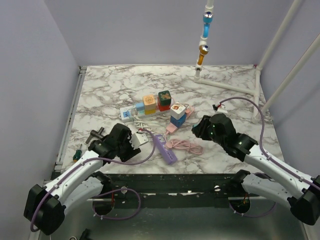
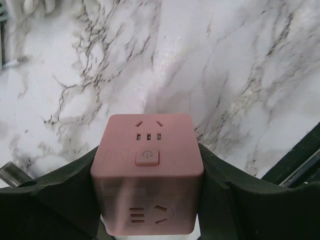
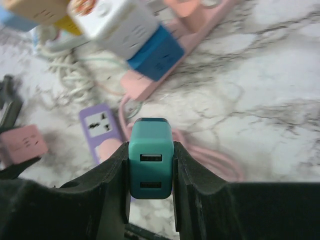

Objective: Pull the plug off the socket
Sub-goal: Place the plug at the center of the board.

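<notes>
Top external view: the marble table [image 1: 110, 95] fills the middle of the frame, with both arms reaching onto it from the near edge. A cluster of power strips lies around its centre. A white power strip [image 1: 127, 114] lies furthest left, a pink power strip [image 1: 175, 124] runs to its right, and a purple power strip [image 1: 166, 148] lies nearer, angled towards the near edge. A coiled pink cable [image 1: 185, 146] rests just right of the purple one. A white-and-blue cube [image 1: 178, 114] stands on the pink strip. An orange-topped cube [image 1: 149, 102] and a green-on-red cube [image 1: 164, 99] stand further back.

The left gripper [image 2: 149, 170] sits near the near-left part of the table. Its fingers are clamped on the two sides of the pink cube socket [image 2: 147, 150], whose button face points up at the wrist camera.

The right gripper [image 3: 150, 170] is right of centre, its jaws closed on the teal plug [image 3: 150, 150]. The plug's two USB slots face the wrist camera. It is held over the pink cable, well apart from the pink cube socket.
</notes>
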